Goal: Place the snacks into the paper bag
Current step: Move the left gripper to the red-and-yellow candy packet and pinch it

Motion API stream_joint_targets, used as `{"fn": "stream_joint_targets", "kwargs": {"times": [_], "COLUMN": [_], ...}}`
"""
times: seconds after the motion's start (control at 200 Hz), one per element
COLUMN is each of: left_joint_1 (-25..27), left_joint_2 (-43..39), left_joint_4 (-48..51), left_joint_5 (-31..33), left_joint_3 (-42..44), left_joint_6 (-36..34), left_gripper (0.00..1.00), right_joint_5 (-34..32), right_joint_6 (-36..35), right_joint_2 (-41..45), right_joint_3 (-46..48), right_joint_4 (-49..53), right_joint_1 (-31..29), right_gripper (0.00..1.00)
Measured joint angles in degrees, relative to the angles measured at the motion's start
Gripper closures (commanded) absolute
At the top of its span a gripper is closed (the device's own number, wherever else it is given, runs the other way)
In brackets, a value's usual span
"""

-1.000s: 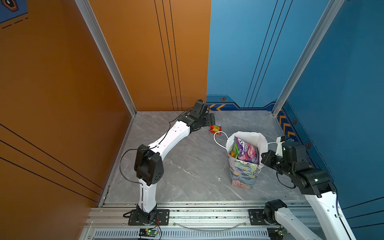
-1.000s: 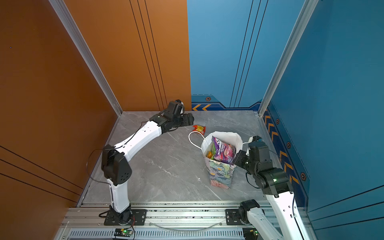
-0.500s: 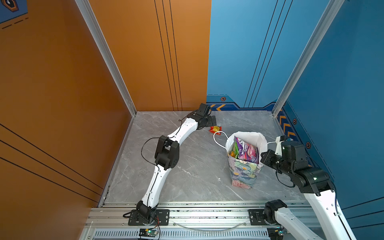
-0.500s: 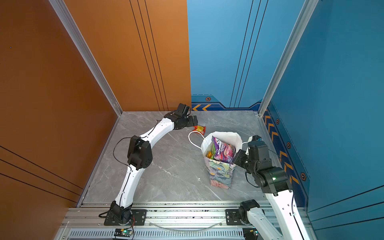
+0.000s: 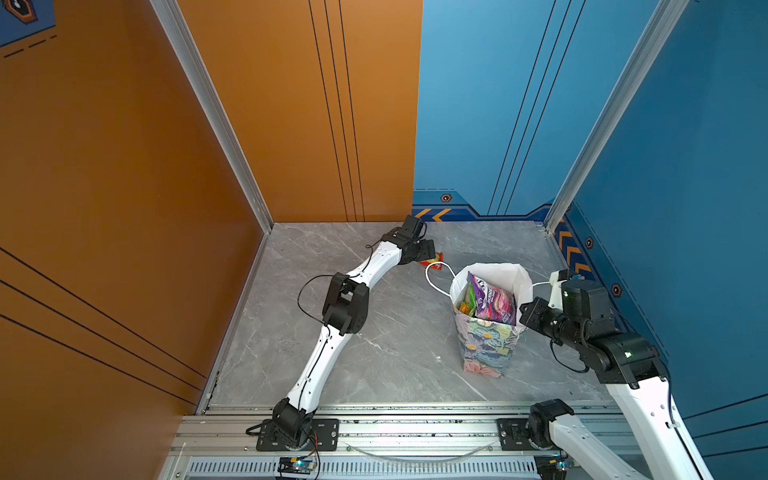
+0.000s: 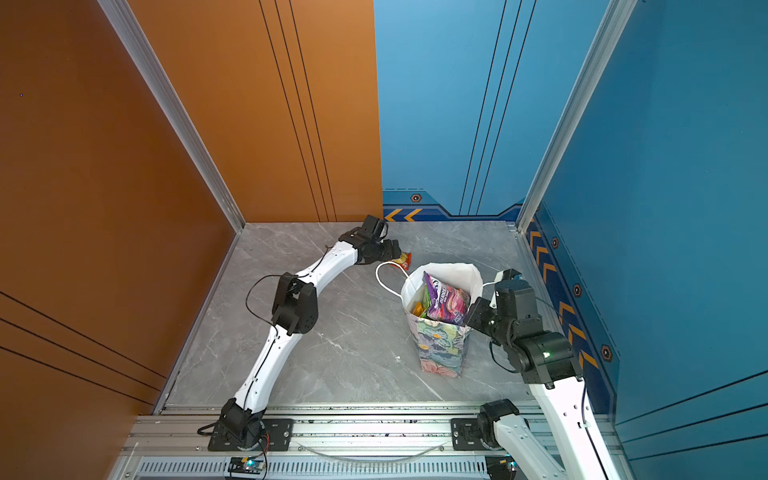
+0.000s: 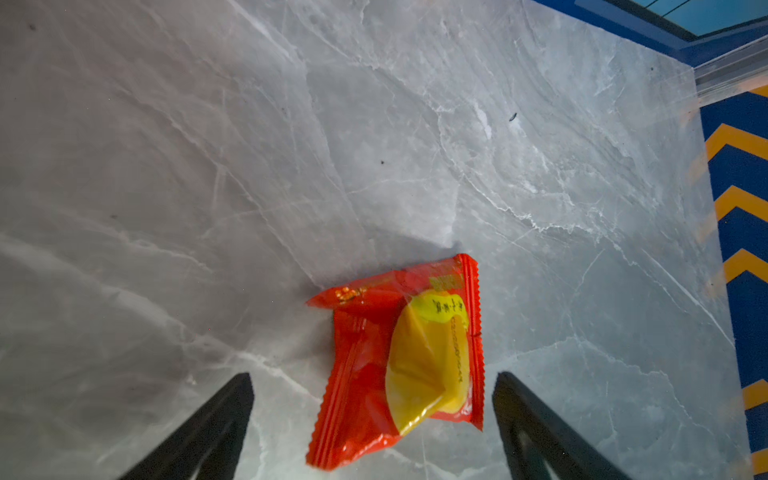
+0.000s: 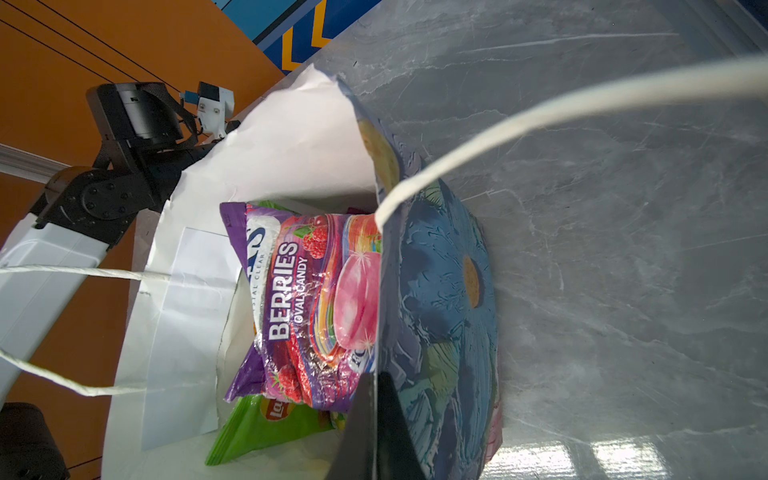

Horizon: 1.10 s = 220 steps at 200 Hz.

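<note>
a: left tool [image 7: 374, 375]?
b: spread wide over the red-yellow sachet [image 7: 415, 353], which lies flat on the worktop [image 7: 249, 166] near the paper bag [image 5: 486, 345].
a: right tool [image 8: 376, 399]?
b: pinched on the bag's wall; berries packet [image 8: 299, 307] inside.

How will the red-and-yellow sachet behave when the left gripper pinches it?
Probably floppy: the red-and-yellow sachet is thin, creased film, so it may fold. Its glossy wrapper looks slippery. It seems light and lies flat, so it may slide rather than roll.
</note>
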<state>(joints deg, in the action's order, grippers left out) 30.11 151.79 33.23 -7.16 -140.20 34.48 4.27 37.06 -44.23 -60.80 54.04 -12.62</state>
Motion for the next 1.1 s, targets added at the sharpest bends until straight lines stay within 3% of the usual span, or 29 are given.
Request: {"fn": "stream_joint_targets", "kwargs": {"times": [0.315,0.496,0.851,1.101], "left_joint_1": [1.11,1.2,0.7,0.66], "left_joint_2": [2.95,1.38,-5.97,-17.73], "left_joint_4": [-0.59,-4.42,-11.91,-15.32], "left_joint_5": [-1.68,-1.73,-1.77,0.44], "left_joint_3": [-1.84,2.8,15.85,33.79], "left_joint_6": [2.71,4.17,5.44,6.12], "left_gripper": [0.6,0.78,0.93,0.94], "right_joint_5": [0.0,0.0,0.0,0.0], "right_joint_6": [0.0,0.02,0.26,0.28], "right_joint_2": [-0.04,-0.02,0.31,0.63], "right_joint_3": [0.0,0.02,0.02,0.15], "right_joint_4": [-0.09,-0.09,-0.09,-0.04], "right_joint_1": [0.0,0.0,0.0,0.0], "right_gripper": [1.0,1.0,1.0,1.0]}}
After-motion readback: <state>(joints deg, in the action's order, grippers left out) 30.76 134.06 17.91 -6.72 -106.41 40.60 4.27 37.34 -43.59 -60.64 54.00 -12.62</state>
